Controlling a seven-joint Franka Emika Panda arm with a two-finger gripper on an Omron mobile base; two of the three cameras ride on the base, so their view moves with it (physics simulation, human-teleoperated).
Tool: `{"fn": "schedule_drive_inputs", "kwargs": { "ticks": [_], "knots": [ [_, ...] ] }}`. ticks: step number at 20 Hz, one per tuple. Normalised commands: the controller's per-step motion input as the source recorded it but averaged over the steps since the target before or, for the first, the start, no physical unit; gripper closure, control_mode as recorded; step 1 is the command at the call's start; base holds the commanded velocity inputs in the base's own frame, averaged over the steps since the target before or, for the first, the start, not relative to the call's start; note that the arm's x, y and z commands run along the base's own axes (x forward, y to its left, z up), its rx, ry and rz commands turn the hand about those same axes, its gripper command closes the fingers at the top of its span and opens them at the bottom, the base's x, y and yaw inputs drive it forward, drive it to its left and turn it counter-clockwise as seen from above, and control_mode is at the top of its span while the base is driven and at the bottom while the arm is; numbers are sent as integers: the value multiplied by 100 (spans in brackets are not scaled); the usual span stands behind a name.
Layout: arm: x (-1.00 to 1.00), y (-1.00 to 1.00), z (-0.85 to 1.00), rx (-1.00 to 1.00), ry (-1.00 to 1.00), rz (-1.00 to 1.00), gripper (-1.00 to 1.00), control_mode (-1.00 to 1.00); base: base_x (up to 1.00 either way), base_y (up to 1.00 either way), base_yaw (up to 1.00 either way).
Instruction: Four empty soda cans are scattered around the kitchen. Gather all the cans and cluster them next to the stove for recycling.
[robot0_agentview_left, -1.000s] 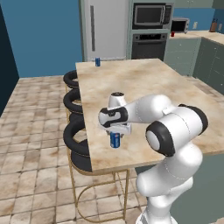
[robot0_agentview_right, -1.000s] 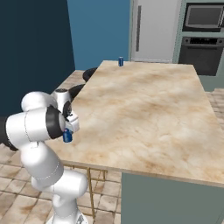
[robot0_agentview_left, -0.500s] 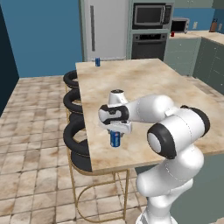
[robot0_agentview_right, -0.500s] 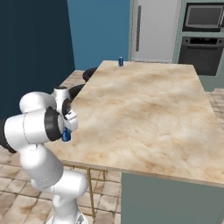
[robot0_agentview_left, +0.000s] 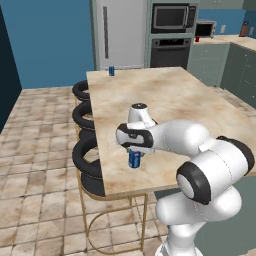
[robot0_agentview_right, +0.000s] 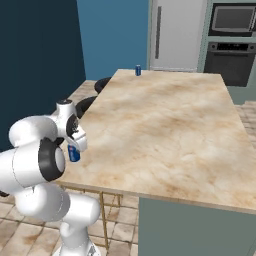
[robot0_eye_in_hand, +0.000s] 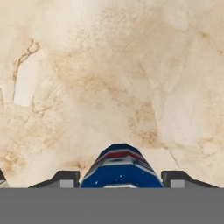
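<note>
here we see a blue soda can (robot0_agentview_left: 134, 159) with a red and white band, gripped between the gripper (robot0_eye_in_hand: 120, 177) fingers near the marble island counter (robot0_agentview_left: 170, 105) front edge. the left base view adds a second blue can (robot0_agentview_left: 111, 71) at the far corner and black round stools (robot0_agentview_left: 86, 155). markings unreadable.

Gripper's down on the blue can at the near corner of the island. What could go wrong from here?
1. In the hand view, the gripper straddles the blue can, but contact at the fingertips isn't visible; a loose grip may drop it on lifting.
2. That can is held close to the island counter's near edge, above the stools; a slip could send it to the floor.
3. A second blue can stands at the far corner, so a long reach or drive remains.
</note>
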Motion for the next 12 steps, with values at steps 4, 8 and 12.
{"fn": "schedule_drive_inputs", "kwargs": {
  "ticks": [4,8,12],
  "knots": [
    [-21,-10,11,0,0,0,100,-100,0,0,0],
    [-16,-8,11,0,0,0,100,-100,0,0,0],
    [-14,-6,15,0,0,0,100,-100,0,0,0]
  ]
}}
